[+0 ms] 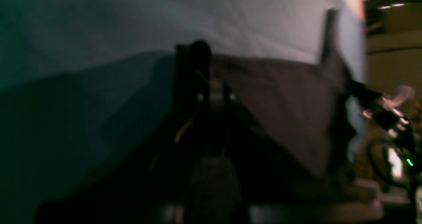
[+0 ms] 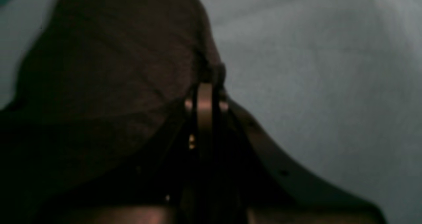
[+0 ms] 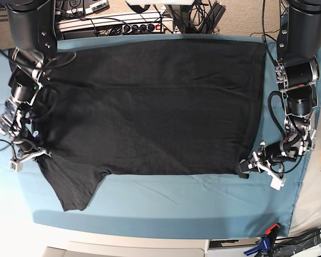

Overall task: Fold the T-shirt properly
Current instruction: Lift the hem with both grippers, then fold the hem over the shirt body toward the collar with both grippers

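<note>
Blurred left gripper [image 1: 211, 85], jaws closed, pinches the T-shirt [image 1: 283, 102] edge.

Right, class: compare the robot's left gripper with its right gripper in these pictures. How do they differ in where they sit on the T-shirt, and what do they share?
1. The left gripper pinches the T-shirt at its hem corner; the right gripper pinches it at the shoulder, just above the sleeve.
2. In the base view the left gripper is on the picture's right; the right gripper is on its left.
Shared: both are shut on the near edge of the fabric and hold that edge up off the teal cloth.
</note>
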